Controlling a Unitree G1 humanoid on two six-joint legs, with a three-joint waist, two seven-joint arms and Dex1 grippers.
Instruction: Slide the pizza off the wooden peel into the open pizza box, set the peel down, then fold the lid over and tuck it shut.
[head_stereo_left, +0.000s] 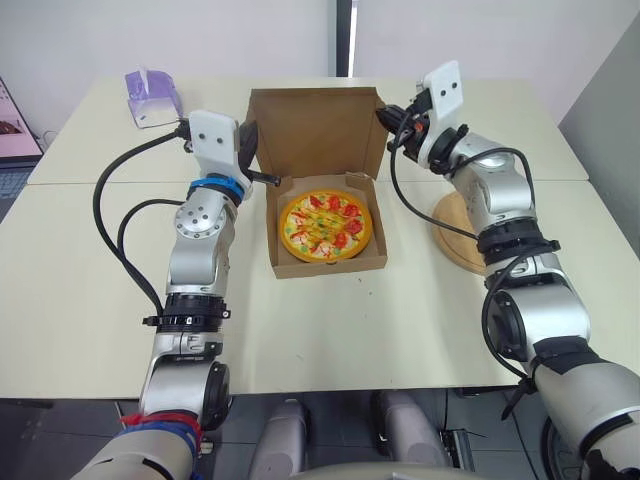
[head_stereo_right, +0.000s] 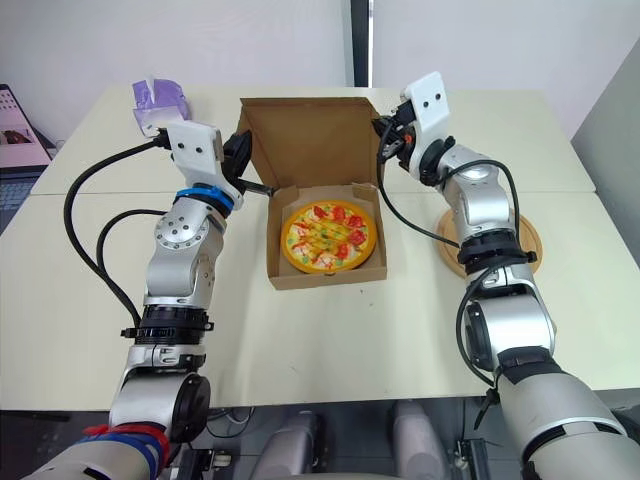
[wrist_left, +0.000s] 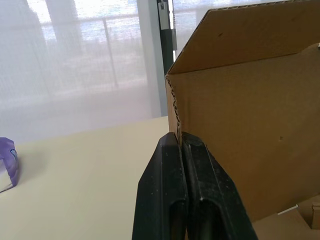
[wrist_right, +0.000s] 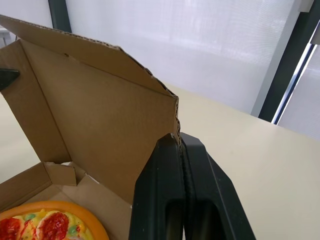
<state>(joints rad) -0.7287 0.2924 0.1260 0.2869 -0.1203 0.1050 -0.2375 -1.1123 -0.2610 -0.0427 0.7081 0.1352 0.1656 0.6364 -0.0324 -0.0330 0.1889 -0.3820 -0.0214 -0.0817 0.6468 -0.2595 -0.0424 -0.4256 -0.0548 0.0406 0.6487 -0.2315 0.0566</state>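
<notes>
While pizza (head_stereo_left: 325, 226) lies boxed, lid (head_stereo_left: 318, 130) stands upright.

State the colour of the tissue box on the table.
The tissue box is purple; the left eye view shows it best.

Cream tables (head_stereo_left: 300, 330) stand before a white wall (head_stereo_left: 200, 40) and bright frosted windows (wrist_left: 75, 50).

The table (head_stereo_left: 330, 320) holds a pizza box (head_stereo_left: 315, 130), wooden peel (head_stereo_left: 450, 226) and purple pack (head_stereo_left: 152, 97).
</notes>
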